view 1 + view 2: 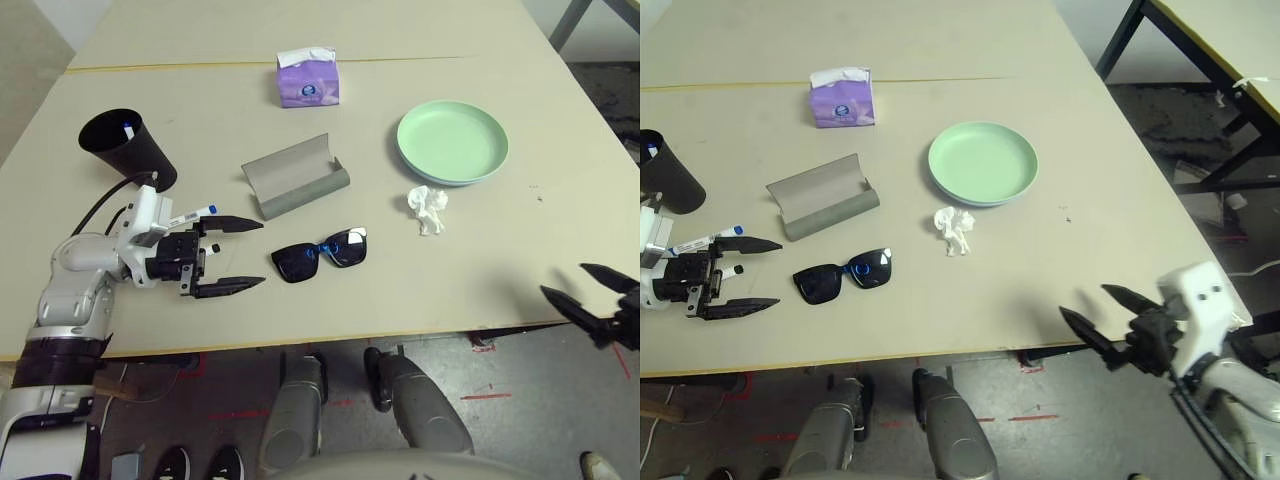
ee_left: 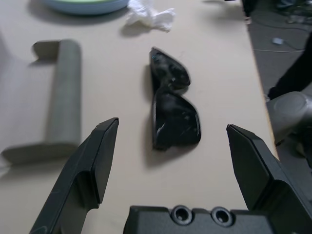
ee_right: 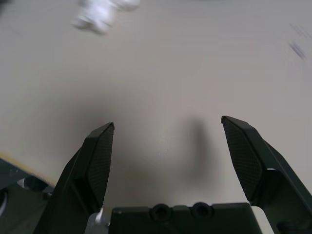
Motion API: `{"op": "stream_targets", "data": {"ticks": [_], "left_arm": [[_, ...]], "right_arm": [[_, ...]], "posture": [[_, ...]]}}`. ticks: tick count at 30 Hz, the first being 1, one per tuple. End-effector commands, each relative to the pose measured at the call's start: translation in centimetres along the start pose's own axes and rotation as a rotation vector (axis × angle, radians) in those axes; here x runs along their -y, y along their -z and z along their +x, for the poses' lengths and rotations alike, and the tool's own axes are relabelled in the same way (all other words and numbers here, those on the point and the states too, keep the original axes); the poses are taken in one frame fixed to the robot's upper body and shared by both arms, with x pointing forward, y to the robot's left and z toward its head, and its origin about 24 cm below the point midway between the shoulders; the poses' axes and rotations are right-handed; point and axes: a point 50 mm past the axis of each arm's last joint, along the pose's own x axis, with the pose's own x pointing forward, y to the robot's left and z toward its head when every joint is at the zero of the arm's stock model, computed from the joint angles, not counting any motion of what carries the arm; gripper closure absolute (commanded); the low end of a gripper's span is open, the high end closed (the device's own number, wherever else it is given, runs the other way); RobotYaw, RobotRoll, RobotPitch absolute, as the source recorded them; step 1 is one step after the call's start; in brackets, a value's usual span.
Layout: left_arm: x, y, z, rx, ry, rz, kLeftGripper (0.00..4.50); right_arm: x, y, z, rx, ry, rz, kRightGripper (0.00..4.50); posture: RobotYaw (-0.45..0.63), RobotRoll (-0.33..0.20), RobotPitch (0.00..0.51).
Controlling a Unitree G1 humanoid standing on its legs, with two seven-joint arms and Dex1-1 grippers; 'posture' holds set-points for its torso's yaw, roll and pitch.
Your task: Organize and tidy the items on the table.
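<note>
Toward three o'clock of the spread left pincer (image 1: 264, 252), sunglasses (image 1: 320, 254) are lying; the right pincer (image 1: 1082, 298) is gaping empty.

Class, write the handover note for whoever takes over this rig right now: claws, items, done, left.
Left claw: open, empty, just short of the black sunglasses.
Right claw: open, empty, near the table's front edge.
Items: grey glasses case lies open behind the sunglasses; plates stacked, green on top; crumpled tissue in front of them; two markers by the left claw.
Done: plates stacked.
Left: probably sunglasses into case, markers into the black cup, tissue cleared.
</note>
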Motion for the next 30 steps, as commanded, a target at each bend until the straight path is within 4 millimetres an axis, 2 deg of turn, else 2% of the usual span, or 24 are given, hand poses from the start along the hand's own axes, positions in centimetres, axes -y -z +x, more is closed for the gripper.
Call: {"op": "stream_targets", "data": {"ticks": [1,10,30], "left_arm": [[0.0,-0.3,-1.0,-0.002,-0.069,0.009,0.00],[0.8,-0.1,-1.7,-0.007,-0.170,0.022,0.00],[0.6,-0.8,-1.1,0.018,-0.184,0.047,0.00]], "right_arm": [[-0.6,-0.3,2.2,0.043,-0.017,-0.095,0.03],[-0.8,-1.5,7.0,0.166,-0.025,-0.124,0.03],[-2.9,-1.5,11.9,0.179,-0.136,-0.115,0.03]], "posture": [[-0.03,0.000,0.284],[0.02,0.000,0.264],[0.04,0.000,0.247]]}}
